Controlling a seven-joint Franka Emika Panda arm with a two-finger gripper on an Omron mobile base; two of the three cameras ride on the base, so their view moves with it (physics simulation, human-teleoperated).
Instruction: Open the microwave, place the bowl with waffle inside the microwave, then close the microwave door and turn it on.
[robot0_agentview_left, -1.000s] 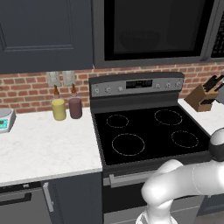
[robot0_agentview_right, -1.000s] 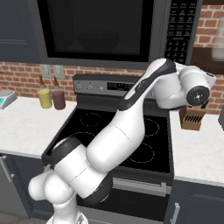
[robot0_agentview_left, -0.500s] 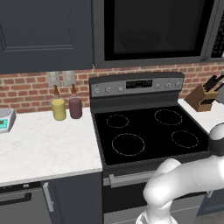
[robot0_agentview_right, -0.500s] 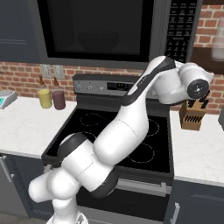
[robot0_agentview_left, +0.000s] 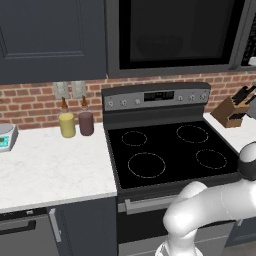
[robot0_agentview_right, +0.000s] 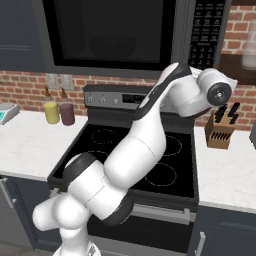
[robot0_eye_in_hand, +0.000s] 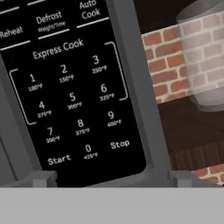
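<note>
Tool (robot0_eye_in_hand: 109, 177) wide, facing microwave (robot0_eye_in_hand: 65, 87) keypad; brick wall (robot0_eye_in_hand: 166, 65), maybe a jar (robot0_eye_in_hand: 205, 57) beside.

Microwave door (robot0_agentview_left: 182, 32) shut, flush with the microwave (robot0_agentview_right: 130, 35) front; nothing stands before the keypad (robot0_eye_in_hand: 72, 100) in the hand view, both finger tips (robot0_eye_in_hand: 43, 178) spread wide at its lower edge. Right of the keypad: brick wall, a dark shelf (robot0_eye_in_hand: 192, 131) with a translucent jar (robot0_eye_in_hand: 205, 52) on it. Stove top (robot0_agentview_left: 170, 152) bare, open room above it. Knife block (robot0_agentview_right: 220, 131) on the right counter. Yellow jar (robot0_agentview_left: 67, 125) and maroon jar (robot0_agentview_left: 86, 123) stand against the wall, left of the stove; a scale (robot0_agentview_left: 7, 137) sits further left.
</note>
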